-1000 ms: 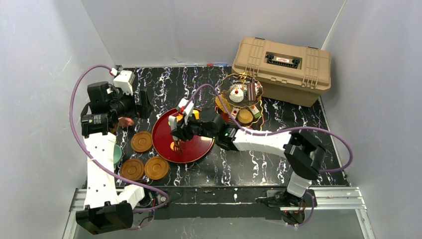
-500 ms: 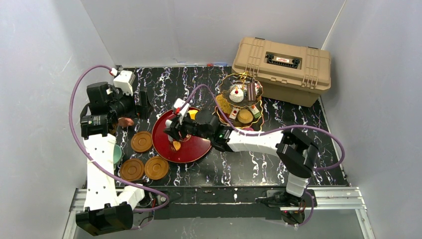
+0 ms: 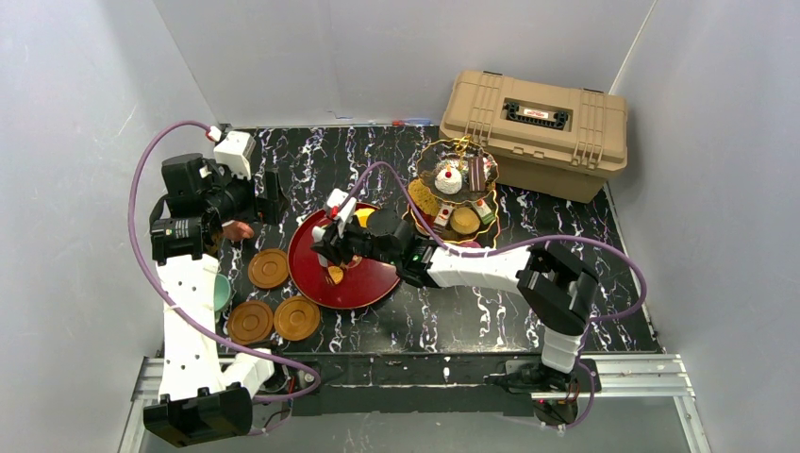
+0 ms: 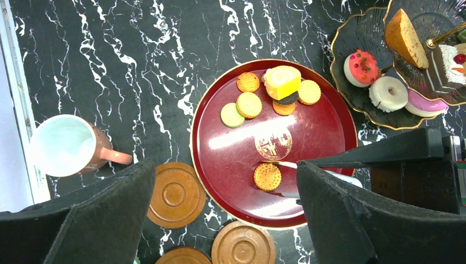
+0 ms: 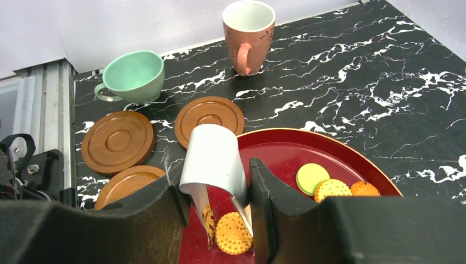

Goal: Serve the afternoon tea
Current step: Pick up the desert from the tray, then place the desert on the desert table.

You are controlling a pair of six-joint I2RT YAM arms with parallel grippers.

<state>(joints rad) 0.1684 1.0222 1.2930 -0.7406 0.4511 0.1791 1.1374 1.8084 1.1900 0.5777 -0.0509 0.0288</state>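
My right gripper (image 5: 215,181) is shut on a pair of metal tongs (image 5: 213,162), low over the near left of the red tray (image 3: 373,283). The tong blades straddle a round yellow biscuit (image 5: 233,233) lying flat on the tray; I cannot tell whether they pinch it. That biscuit (image 4: 267,176) also shows from above. More biscuits and a yellow roll cake (image 4: 283,81) lie at the tray's far side. My left gripper (image 4: 225,168) hangs open and empty, high above the table. The three-tier stand (image 3: 453,184) holds cakes and doughnuts. A pinkish cup (image 5: 248,30) and a teal cup (image 5: 133,74) stand at the left.
Three brown saucers (image 3: 269,268) (image 3: 250,321) (image 3: 297,318) lie left of the tray. A tan plastic case (image 3: 533,127) sits at the back right, just behind the stand. Grey walls close in the table on the left, back and right.
My right arm has slid a little to the left over the tray, keeping the tongs down at the yellow biscuit. The left arm has stayed put.
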